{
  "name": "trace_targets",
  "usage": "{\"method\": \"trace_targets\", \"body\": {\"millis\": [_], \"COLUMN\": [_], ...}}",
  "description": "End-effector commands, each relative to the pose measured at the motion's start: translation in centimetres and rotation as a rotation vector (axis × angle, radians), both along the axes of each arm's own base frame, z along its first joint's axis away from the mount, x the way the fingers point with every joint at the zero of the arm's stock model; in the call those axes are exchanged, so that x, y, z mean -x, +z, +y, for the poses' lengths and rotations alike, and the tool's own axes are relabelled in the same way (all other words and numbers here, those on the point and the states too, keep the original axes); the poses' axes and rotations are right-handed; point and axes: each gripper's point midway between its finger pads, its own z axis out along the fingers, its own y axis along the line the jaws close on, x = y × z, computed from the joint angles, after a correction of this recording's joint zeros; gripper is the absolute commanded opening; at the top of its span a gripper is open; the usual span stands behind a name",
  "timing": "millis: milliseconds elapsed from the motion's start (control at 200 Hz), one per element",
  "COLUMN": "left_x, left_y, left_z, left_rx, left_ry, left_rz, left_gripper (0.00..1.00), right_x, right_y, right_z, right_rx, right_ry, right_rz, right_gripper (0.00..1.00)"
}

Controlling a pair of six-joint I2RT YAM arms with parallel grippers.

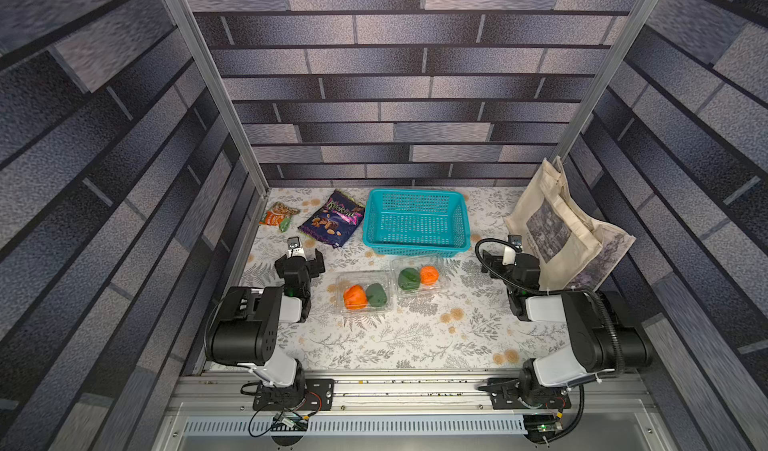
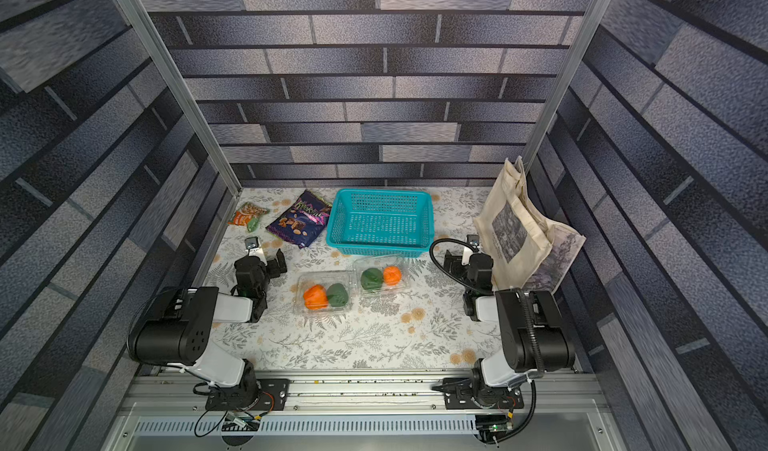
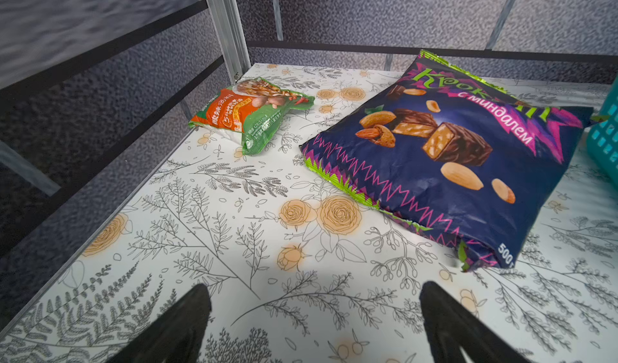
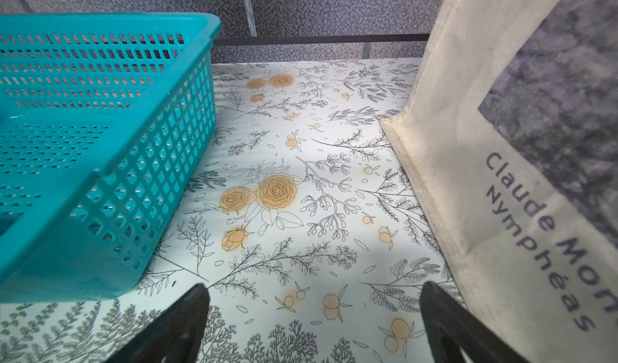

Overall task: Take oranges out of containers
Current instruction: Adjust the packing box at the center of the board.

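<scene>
Two adjoining clear containers (image 1: 345,280) each hold orange and green oranges (image 1: 355,297).

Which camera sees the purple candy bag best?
The left wrist view: the candy bag looks big and sharp there. Both top views show it small, beside the teal basket. The right wrist view misses it.

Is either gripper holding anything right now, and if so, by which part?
Nothing is held. The left gripper and the right gripper both stand open and empty.

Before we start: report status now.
Open, empty: left pincer, right pincer. Four oranges in two clear containers, lids apparently shut. Behind them teal basket, not blocking.
</scene>
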Motion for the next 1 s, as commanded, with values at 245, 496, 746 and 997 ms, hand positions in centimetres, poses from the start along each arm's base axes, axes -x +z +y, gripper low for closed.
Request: {"method": "trace_targets", "body": {"millis": [245, 496, 746, 997], "left_x": [-0.89, -0.91, -1.21, -1.27], "left_y": [0.99, 0.97, 0.78, 0.69], "left_z": [0.09, 0.05, 0.07, 0.11], "left_rx": [-0.010, -0.009, 0.019, 0.034], "left_ry": [-0.003, -0.006, -0.028, -0.039], "left_rz": [-0.021, -0.020, -0.004, 0.003], "left_gripper": [1.00, 1.00, 1.00, 1.00], "right_x": [-0.60, -0.64, -0.66, -0.64], "right_y": [0.80, 0.80, 0.83, 0.85], "right_z": [0.09, 0.08, 0.10, 0.09], "right_rx": [0.002, 0.001, 0.003, 0.002], "right_ry": [0.014, 0.013, 0.014, 0.014], "right_rz": [-0.031, -0.030, -0.031, -0.032], "right_gripper": [1.00, 1.00, 1.00, 1.00]}}
